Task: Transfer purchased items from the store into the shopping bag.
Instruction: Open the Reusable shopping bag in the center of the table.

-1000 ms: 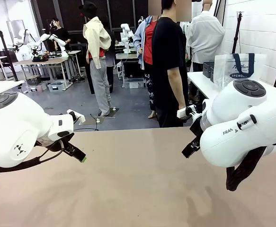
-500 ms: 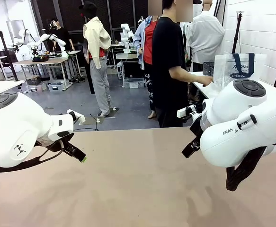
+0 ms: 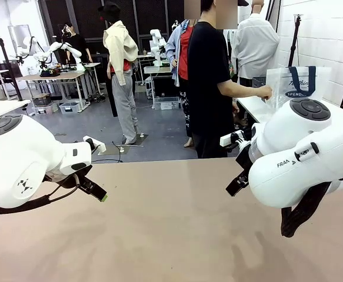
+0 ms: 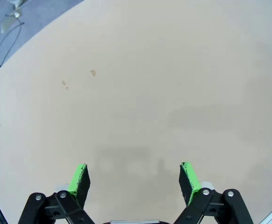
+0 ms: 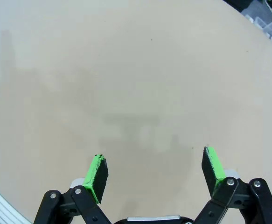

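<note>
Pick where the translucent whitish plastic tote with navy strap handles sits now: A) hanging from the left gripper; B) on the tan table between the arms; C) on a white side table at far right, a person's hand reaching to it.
C: the tote stands on the white side table at far right, with the person's hand at its side.

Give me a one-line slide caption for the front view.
The left arm and right arm poised over the table; beyond, a person's hand by the shopping bag.
</note>
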`<state>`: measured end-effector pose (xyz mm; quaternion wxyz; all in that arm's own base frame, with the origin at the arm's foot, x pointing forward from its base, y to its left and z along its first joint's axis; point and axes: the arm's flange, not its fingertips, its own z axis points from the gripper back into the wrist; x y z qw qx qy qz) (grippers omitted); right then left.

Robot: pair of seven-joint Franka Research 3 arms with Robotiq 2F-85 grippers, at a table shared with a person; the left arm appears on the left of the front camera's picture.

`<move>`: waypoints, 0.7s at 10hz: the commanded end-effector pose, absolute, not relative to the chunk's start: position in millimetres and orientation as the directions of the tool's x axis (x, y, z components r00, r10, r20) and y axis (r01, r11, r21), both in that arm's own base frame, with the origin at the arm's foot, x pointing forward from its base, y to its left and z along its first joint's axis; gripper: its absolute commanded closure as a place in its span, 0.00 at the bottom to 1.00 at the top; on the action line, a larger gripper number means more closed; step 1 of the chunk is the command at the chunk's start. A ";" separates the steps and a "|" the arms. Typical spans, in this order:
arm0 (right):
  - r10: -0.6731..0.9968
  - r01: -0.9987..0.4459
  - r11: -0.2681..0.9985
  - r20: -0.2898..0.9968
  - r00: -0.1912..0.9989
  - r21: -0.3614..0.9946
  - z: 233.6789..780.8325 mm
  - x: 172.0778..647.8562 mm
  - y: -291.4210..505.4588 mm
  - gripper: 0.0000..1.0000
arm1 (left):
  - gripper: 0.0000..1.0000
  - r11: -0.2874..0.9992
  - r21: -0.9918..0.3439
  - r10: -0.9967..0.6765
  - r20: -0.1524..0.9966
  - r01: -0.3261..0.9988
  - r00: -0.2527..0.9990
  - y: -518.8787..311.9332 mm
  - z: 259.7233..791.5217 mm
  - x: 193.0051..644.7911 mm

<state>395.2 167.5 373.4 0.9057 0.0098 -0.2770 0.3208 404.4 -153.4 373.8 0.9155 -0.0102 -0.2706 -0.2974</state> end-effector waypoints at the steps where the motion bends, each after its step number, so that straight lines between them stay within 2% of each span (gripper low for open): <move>1: 0.575 -0.586 0.794 0.508 0.641 -0.160 373.4 395.2 167.4 0.00 | 0.00 0.824 0.142 -0.537 0.502 0.548 0.678 -152.3 373.8 404.8; 7: 0.575 -0.586 0.794 0.508 0.641 -0.160 373.4 395.2 167.4 0.00 | 0.00 0.824 0.142 -0.537 0.502 0.548 0.678 -152.3 373.8 404.8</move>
